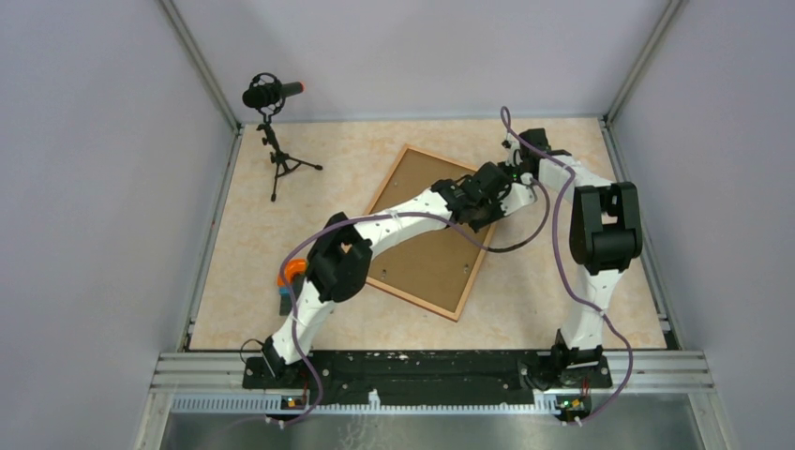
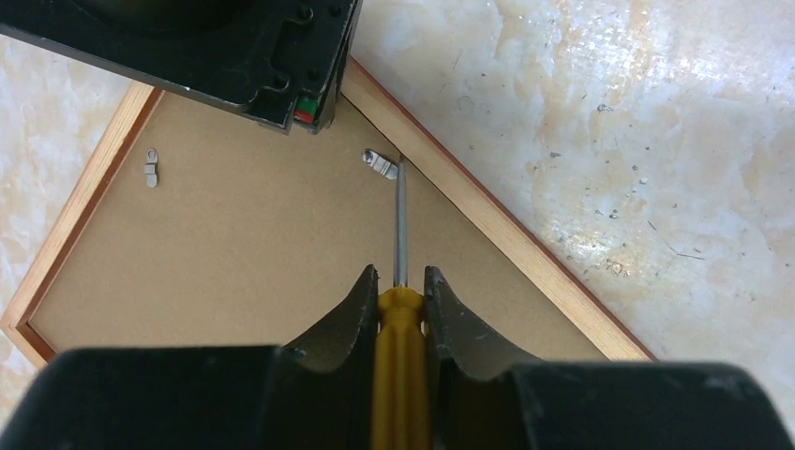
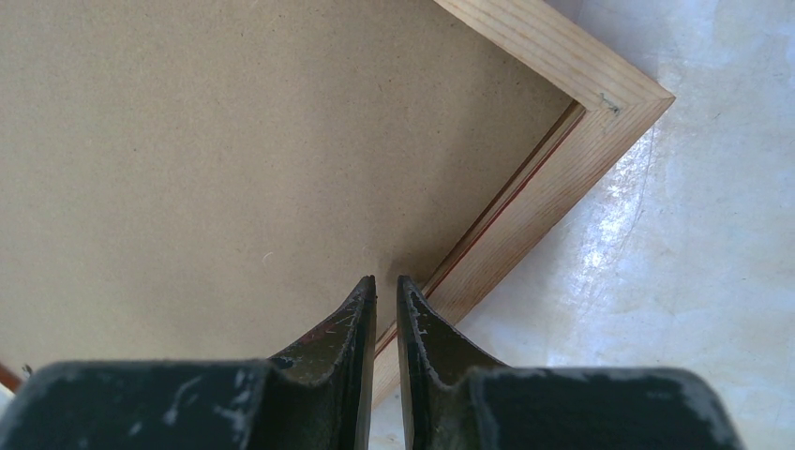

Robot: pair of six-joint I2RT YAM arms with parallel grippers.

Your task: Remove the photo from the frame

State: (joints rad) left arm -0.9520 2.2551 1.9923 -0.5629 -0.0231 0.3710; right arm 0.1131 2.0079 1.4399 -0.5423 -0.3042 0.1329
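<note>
The frame (image 1: 427, 267) lies face down on the table, its brown fibreboard back (image 2: 234, 234) up inside the wooden border (image 2: 487, 216). The photo is hidden beneath that back. My left gripper (image 2: 400, 281) is shut on a yellow-handled screwdriver (image 2: 401, 323). The screwdriver's steel shaft reaches to a small metal clip (image 2: 380, 165) by the frame's border. A second clip (image 2: 151, 168) sits further left. My right gripper (image 3: 386, 286) is shut with nothing between its fingers. Its tips rest on the back (image 3: 234, 141) beside the border (image 3: 553, 178), near a corner.
A microphone on a small tripod (image 1: 272, 98) stands at the back left. An orange and blue object (image 1: 289, 277) lies by the left arm's elbow. Grey walls close in the table (image 1: 600, 309) on three sides. The left arm reaches over the frame.
</note>
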